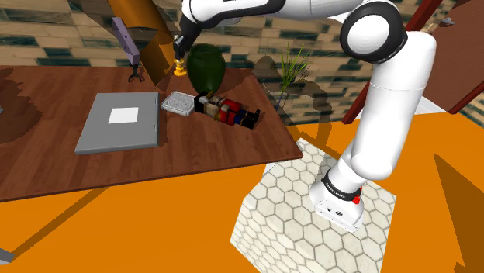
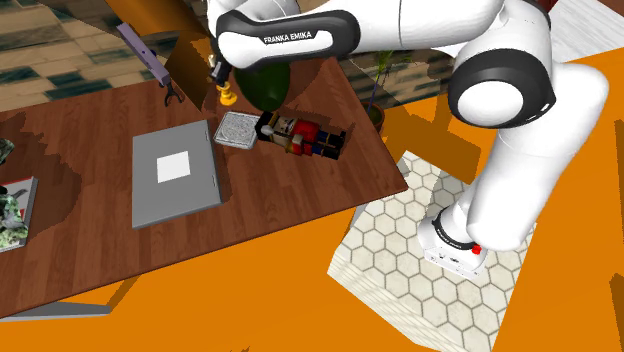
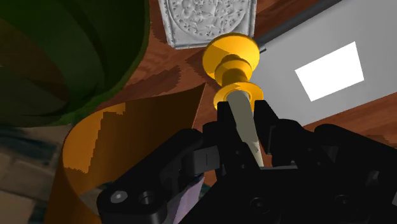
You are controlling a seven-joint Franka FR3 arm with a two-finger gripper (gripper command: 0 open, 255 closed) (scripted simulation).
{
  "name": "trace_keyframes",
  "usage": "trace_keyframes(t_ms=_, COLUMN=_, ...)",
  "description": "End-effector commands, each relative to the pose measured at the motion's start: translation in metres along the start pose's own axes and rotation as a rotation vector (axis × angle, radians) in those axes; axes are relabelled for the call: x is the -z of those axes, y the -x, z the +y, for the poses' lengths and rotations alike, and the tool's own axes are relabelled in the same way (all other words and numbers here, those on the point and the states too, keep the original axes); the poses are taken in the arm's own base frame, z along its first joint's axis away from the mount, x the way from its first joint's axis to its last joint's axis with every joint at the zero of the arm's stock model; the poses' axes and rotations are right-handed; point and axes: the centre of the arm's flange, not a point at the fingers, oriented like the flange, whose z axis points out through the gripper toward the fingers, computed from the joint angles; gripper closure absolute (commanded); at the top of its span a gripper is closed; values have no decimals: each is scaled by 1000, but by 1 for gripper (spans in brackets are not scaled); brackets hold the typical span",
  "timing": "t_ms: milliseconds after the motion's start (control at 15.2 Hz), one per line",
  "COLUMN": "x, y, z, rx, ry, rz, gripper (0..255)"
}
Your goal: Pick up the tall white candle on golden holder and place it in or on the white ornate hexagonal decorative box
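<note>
Your gripper (image 3: 243,121) is clamping the pale candle (image 3: 239,105) by its shaft. In the wrist view both black fingers (image 3: 215,132) are pressing against its sides, standing only as far apart as the candle is thick. The golden holder (image 3: 231,58) is hanging from the candle's far end, out beyond the fingertips. You cannot tell from these views whether its base is touching the wooden table (image 1: 194,163) or hovering just above it.

In the shoulder view the gripper (image 1: 180,46) is working at the table's far edge, with the golden holder (image 1: 179,68) showing directly beneath it. The white ornate box (image 1: 178,102) is lying at 6 o'clock from the holder, close by but apart from it. A dark green rounded object (image 1: 206,66) is standing just beside the holder at 3 o'clock. A nutcracker figure (image 1: 229,111) is lying on its side at 4 o'clock from the box, its head end against the box's edge. A grey slab (image 1: 120,120) with a white rectangle on top is resting at 8 o'clock from the box.

In the second exterior view the gripper (image 2: 217,72) is hanging over the holder (image 2: 227,97), and the box (image 2: 238,129) is sitting just past it at 5 o'clock.
</note>
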Motion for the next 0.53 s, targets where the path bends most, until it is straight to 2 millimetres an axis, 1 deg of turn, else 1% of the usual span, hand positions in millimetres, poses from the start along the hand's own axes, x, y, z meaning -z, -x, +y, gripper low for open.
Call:
trace_keyframes(t_ms=0, x=-7, y=0, z=9, rx=1, ry=-1, rz=0, gripper=255)
trace_keyframes(t_ms=462, x=-41, y=15, z=8, rx=1, ry=-1, rz=0, gripper=255)
